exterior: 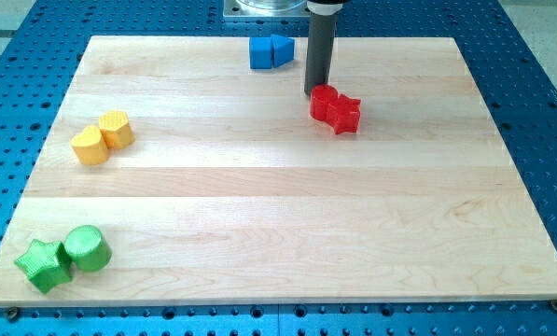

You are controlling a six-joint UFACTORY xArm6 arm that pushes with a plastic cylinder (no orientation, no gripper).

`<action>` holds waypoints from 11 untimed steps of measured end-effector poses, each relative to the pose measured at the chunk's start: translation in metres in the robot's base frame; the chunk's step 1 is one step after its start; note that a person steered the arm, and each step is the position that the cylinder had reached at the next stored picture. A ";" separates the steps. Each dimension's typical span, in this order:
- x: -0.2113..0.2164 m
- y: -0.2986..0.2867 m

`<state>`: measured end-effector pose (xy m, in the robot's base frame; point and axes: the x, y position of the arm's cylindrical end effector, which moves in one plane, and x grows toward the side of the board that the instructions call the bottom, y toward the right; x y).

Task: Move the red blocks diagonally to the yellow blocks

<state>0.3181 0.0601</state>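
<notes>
Down from the view's top comes the dark rod, and my tip [316, 92] sits on the wooden board [287, 215], right at the upper left side of the red blocks. It has no fingers to spread or pinch, so it holds nothing; it just seems to touch the nearest red block, but I cannot tell for sure.

Two red blocks sit pressed together near the view's top, a bit right of the middle. One red block [324, 103] is closest to my tip and looks roundish. The other red block [346, 115] is on its right and a little lower, and looks like a star.

Two yellow blocks are far away on the view's left side. The yellow hexagonal block touches a yellow block [90, 146] that looks like a heart, which lies lower and more to the left.

Two blue blocks sit side by side at the view's top, just left of the rod: a blue cube [262, 52] and a smaller blue block [282, 49].

Down in the bottom left corner, a green star [43, 264] touches a green cylinder [87, 248].

A blue table with holes [539, 93] lies all around the board.
</notes>
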 end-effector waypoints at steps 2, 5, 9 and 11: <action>0.020 0.091; 0.075 0.045; 0.012 -0.016; 0.012 -0.096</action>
